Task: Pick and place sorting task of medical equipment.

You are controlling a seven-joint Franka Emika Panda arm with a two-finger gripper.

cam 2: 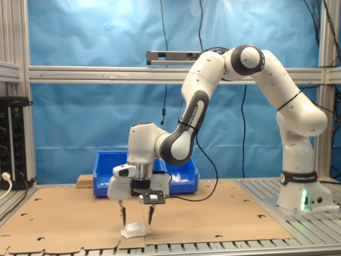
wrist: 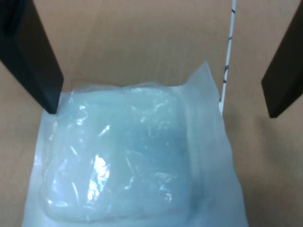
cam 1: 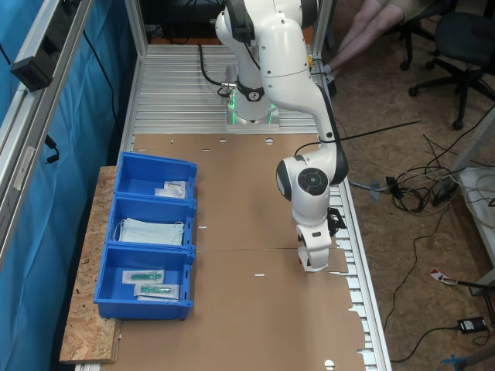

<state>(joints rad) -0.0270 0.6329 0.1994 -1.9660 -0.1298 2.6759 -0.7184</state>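
Note:
A small white sealed packet point(wrist: 132, 161) with a crinkly wrapper lies flat on the brown cardboard near the table's edge; in the second exterior view the packet point(cam 2: 134, 230) sits right under the hand. My gripper point(cam 2: 137, 220) hangs just above it, open, one dark finger point(wrist: 33, 61) on each side of the packet and neither touching it. In the first exterior view the gripper point(cam 1: 313, 263) points straight down and the hand covers most of the packet.
A row of blue bins point(cam 1: 124, 232) stands at the first exterior view's left: white packets point(cam 1: 172, 188) in the far one, pale blue masks point(cam 1: 151, 230) in the middle, teal-filled packets point(cam 1: 151, 282) in the near one. A person's legs point(cam 1: 363, 31) show beyond the table.

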